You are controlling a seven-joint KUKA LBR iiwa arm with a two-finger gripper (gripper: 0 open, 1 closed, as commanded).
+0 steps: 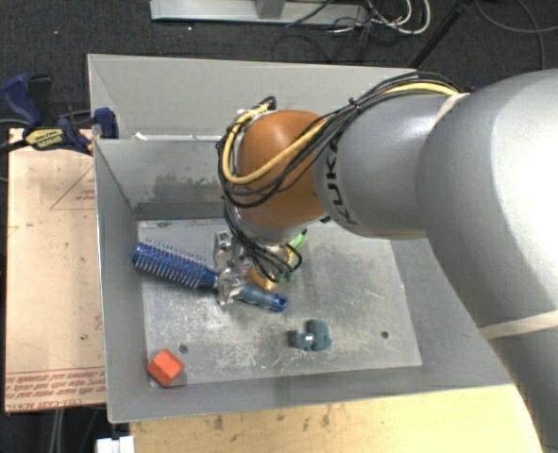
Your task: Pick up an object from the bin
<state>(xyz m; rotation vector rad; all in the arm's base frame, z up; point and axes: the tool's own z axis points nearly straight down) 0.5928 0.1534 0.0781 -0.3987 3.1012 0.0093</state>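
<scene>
A blue hairbrush (195, 271) lies across the middle of the bin floor, bristled head to the left and handle running right. My gripper (228, 281) is down on the floor at the brush's neck, its metal fingertips right against the handle. Whether the handle sits between the fingers is hidden by the orange cover above. A bit of green (298, 241) and something yellowish (262, 274) peek out just right of the gripper, under the arm.
A small grey-blue object (311, 337) rests near the front right of the floor. An orange block (165, 367) sits in the front left corner. The arm and its orange cover hang over the bin's centre and right.
</scene>
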